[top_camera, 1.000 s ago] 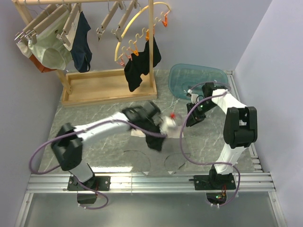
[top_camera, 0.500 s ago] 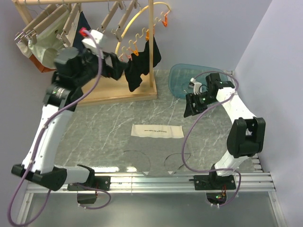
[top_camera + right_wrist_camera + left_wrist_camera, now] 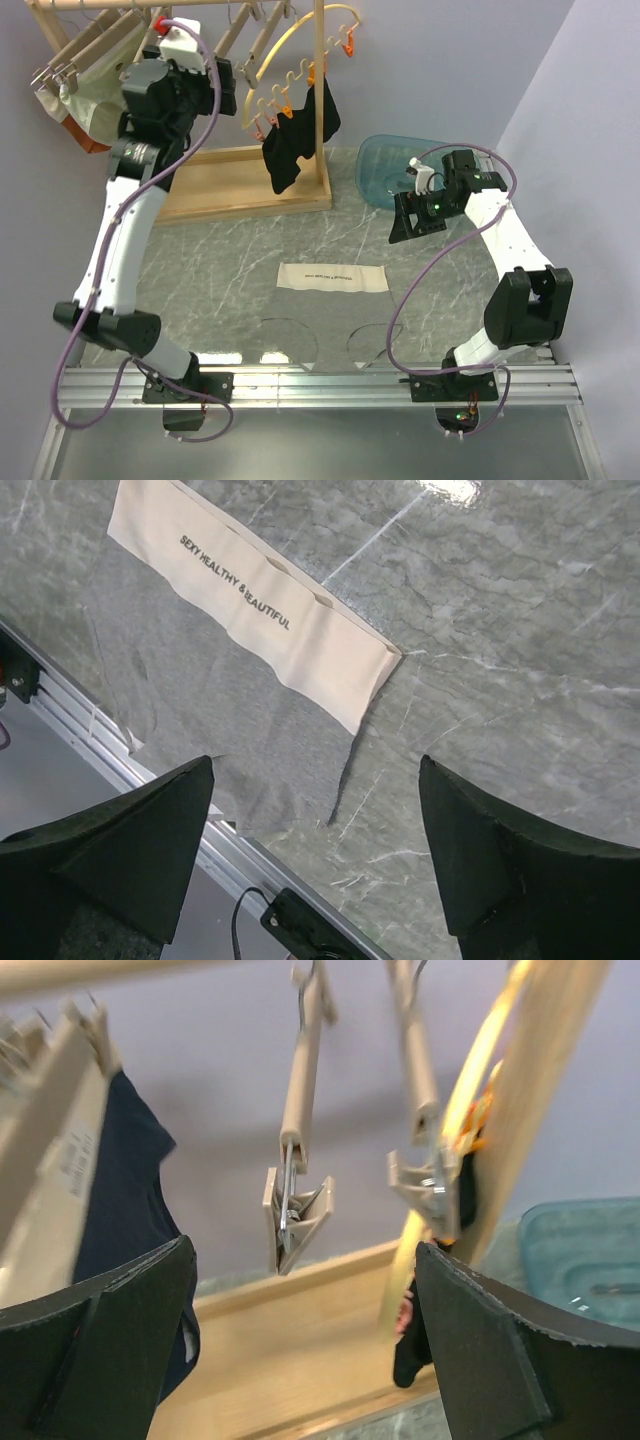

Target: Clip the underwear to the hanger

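The underwear (image 3: 332, 277) lies flat on the table, its beige printed waistband (image 3: 240, 590) away from the arms and its grey body (image 3: 200, 700) towards them. Nothing touches it. My right gripper (image 3: 403, 222) hovers open to its right, looking down at it between empty fingers (image 3: 316, 780). My left gripper (image 3: 228, 78) is raised to the rack, open and empty (image 3: 300, 1290). Two bare wooden hangers (image 3: 225, 45) hang there. The clip (image 3: 295, 1215) of the nearer hanger (image 3: 303, 1070) dangles just above the gap between my fingers, and a second hanger's clip (image 3: 425, 1180) hangs to its right.
A wooden rack with base tray (image 3: 240, 180) and upright post (image 3: 322, 100) stands at the back. Pale green briefs (image 3: 85, 110) and navy briefs (image 3: 120, 1190) hang at its left. A yellow curved hanger (image 3: 290, 50) carries a black garment (image 3: 295, 140). A teal tub (image 3: 385, 165) sits back right.
The left arm swung up from the underwear on the table to the hangers on the rack. Both grippers opened. The underwear now lies uncovered, and the right gripper drew slightly back.
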